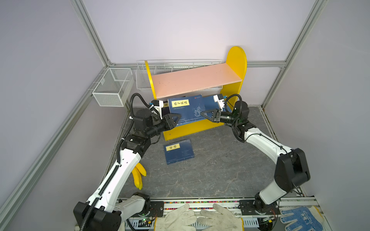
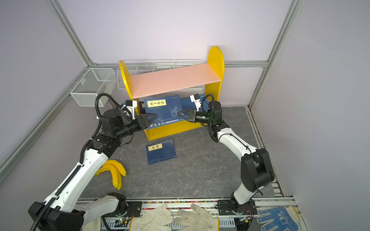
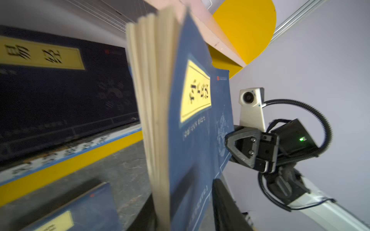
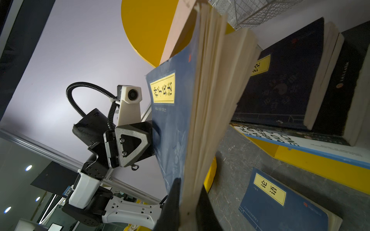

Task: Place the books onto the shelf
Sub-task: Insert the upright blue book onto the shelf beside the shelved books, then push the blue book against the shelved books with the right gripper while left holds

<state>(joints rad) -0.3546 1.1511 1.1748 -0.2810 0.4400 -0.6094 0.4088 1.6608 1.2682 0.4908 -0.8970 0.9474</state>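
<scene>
Top views: one tabletop book (image 1: 178, 151) (image 2: 161, 151)

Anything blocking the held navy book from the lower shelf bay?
Likely yes: the navy book stands upright, its top edge at the front lip of the pink upper board, which looks to block it. Dark books already sit inside.

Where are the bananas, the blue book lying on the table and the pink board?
bananas (image 2: 115, 172), in a top view, middle of the bunch.
blue book on the table (image 1: 181, 155), in a top view, its cover below the yellow label.
pink board (image 1: 196, 80), in a top view, its bare top.
</scene>
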